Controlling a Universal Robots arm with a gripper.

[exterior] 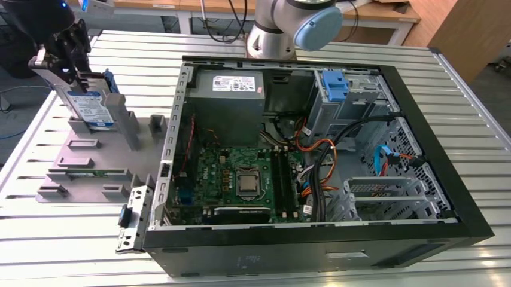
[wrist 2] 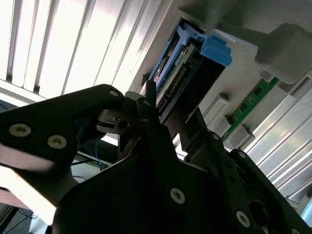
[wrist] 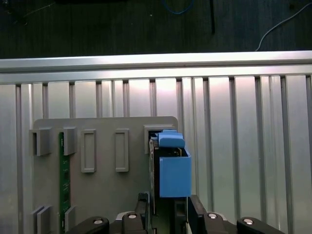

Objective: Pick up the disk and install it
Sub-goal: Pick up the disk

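Note:
The disk (exterior: 90, 107) stands on edge at the back of the grey fixture plate (exterior: 80, 179), on the exterior view's left; its white and blue label faces the camera. My gripper (exterior: 80, 88) comes down on it from above. In the first wrist view the disk (wrist: 173, 168) shows edge-on with its blue carrier frame, and a dark finger (wrist: 144, 209) presses against each side, so my gripper (wrist: 169, 214) is shut on it. The second wrist view shows the disk's (wrist 2: 187, 73) connector edge and blue frame just beyond the fingertips (wrist 2: 147, 100).
An open computer case (exterior: 447, 179) lies on the slatted metal table, with a grey power-supply box (exterior: 227, 89), a motherboard (exterior: 239, 179), loose cables and a blue-tabbed drive bay (exterior: 335, 84). A green memory stick (wrist: 64, 185) lies in the fixture plate. The arm's base (exterior: 288, 27) stands behind the case.

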